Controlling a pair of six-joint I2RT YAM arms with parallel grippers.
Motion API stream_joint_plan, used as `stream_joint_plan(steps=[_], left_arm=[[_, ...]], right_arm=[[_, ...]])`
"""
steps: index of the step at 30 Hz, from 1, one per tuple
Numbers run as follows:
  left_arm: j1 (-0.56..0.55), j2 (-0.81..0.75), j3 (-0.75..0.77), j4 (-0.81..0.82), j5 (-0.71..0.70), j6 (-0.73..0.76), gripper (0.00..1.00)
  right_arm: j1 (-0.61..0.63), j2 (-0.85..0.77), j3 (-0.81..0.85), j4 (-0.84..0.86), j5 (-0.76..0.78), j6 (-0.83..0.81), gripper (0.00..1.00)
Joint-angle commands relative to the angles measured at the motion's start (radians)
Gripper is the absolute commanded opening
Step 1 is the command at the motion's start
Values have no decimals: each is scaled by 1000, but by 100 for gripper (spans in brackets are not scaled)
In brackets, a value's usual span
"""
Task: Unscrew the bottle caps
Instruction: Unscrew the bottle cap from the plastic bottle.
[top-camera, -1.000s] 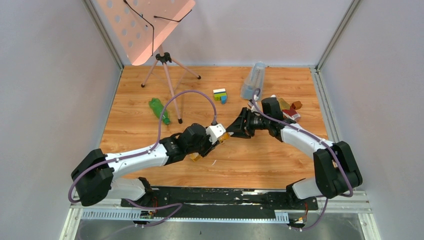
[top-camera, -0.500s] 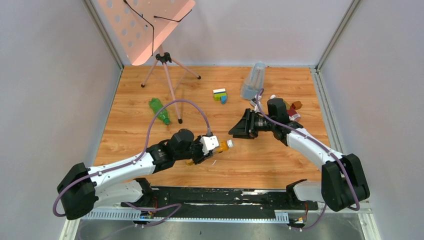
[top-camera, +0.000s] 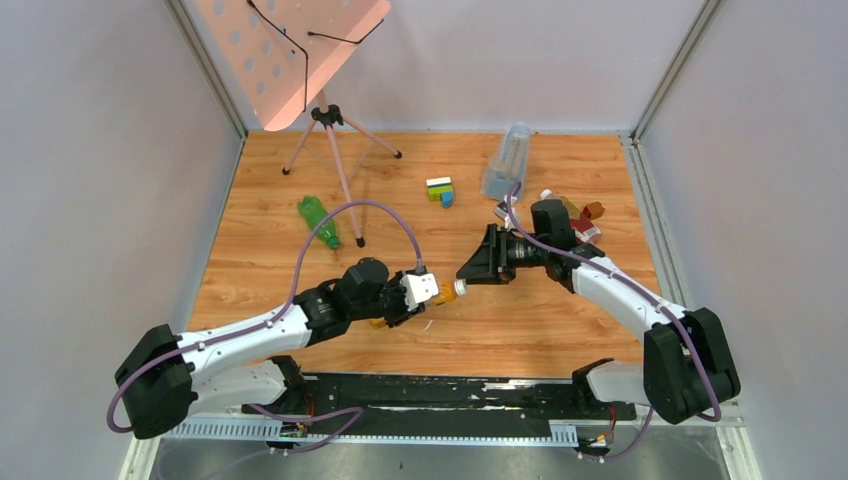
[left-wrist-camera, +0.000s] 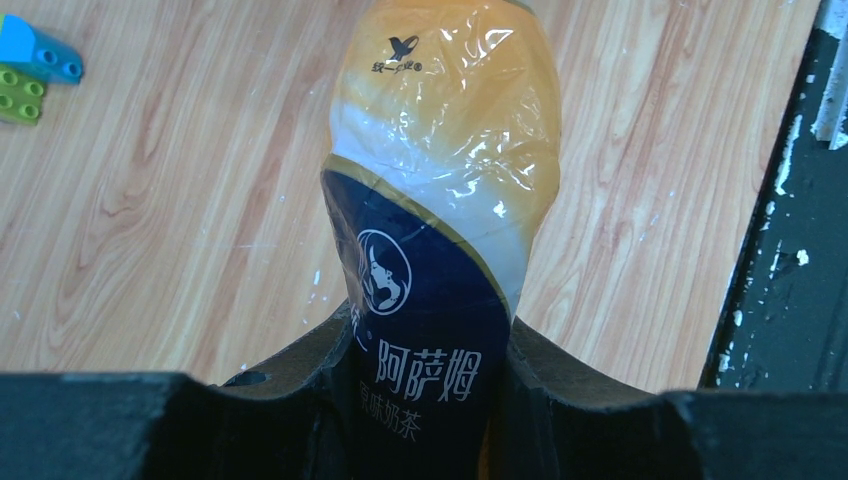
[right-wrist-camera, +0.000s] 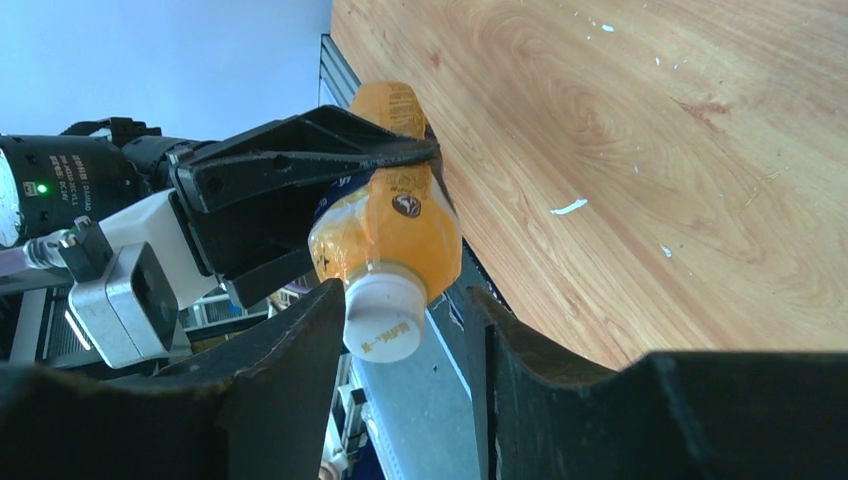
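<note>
My left gripper (top-camera: 425, 296) is shut on the amber bottle with the yellow label (left-wrist-camera: 440, 190), held above the table with its neck pointing right. Its white cap (right-wrist-camera: 385, 318) sits between the fingers of my right gripper (right-wrist-camera: 408, 312), which is open; the left finger is close against the cap and a gap shows on the other side. In the top view the right gripper (top-camera: 472, 268) meets the cap (top-camera: 460, 288) from the right. The green bottle (top-camera: 318, 221) lies at the left. The red-label bottle (top-camera: 583, 229) is partly hidden behind my right arm.
A tall clear bluish container (top-camera: 506, 160) stands at the back right. Toy bricks (top-camera: 440, 190) lie in the back middle. A tripod stand (top-camera: 335, 150) with a pink perforated board stands at the back left. The black base rail (top-camera: 440, 395) runs along the near edge.
My left arm has drawn back toward the near edge with the bottle. The right gripper has moved only slightly toward the near edge, and now brackets the cap.
</note>
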Motion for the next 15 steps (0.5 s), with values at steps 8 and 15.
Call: stream_joint_plan(steps=[8, 15], left_arm=[[0, -19, 37, 23, -85, -23, 22], [-1, -33, 33, 2, -92, -32, 22]], right_arm=[[28, -10, 41, -14, -32, -53, 41], [44, 5, 56, -9, -40, -59, 44]])
